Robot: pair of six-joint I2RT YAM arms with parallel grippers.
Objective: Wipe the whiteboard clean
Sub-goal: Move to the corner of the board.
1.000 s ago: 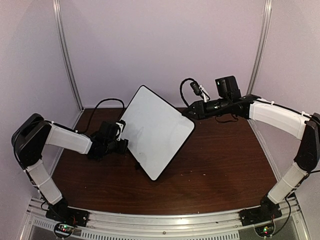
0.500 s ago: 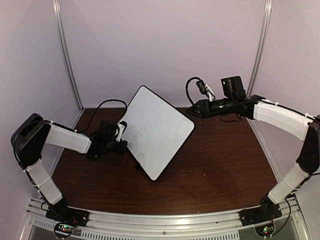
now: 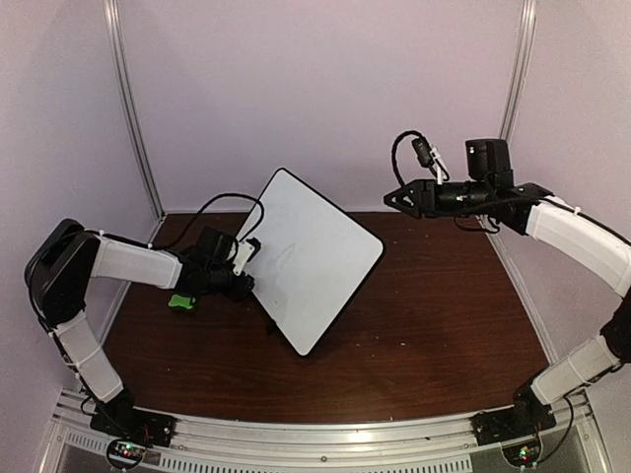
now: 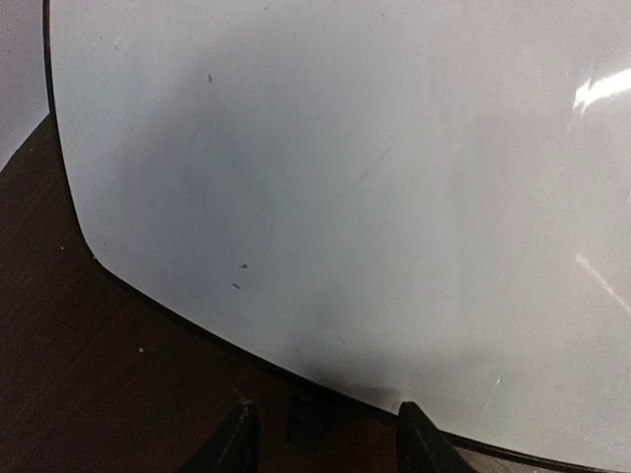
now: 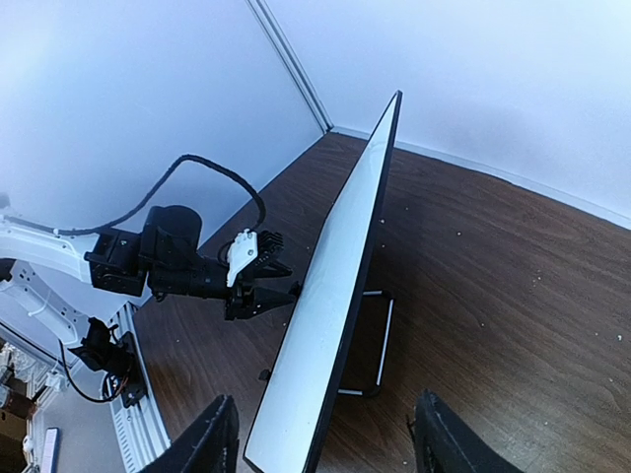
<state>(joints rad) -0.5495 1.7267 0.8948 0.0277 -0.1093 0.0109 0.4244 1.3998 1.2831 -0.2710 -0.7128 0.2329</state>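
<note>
- The eraser (image 3: pixel 180 301) lies on the counter (image 3: pixel 444 325) near the left edge, just beside the left arm; no claw holds it.
- The left claw (image 3: pixel 244 274) is released, with nothing between its fingers. The arm reaches low and slanting steeply down, pointing at the board's lower left part.
- The whiteboard (image 3: pixel 315 251) stands tilted on its stand (image 5: pixel 380 340) about mid-counter. It looks nearly blank; only a few small specks (image 4: pixel 238 277) show.
- I judge the step is to clean these specks: grasp the eraser by its sides, press it flat and wipe with short light strokes, since the board could tip back.
- The right claw (image 3: pixel 394 198) is released and empty, raised high toward the far right corner of the counter, well apart from the board.
</note>
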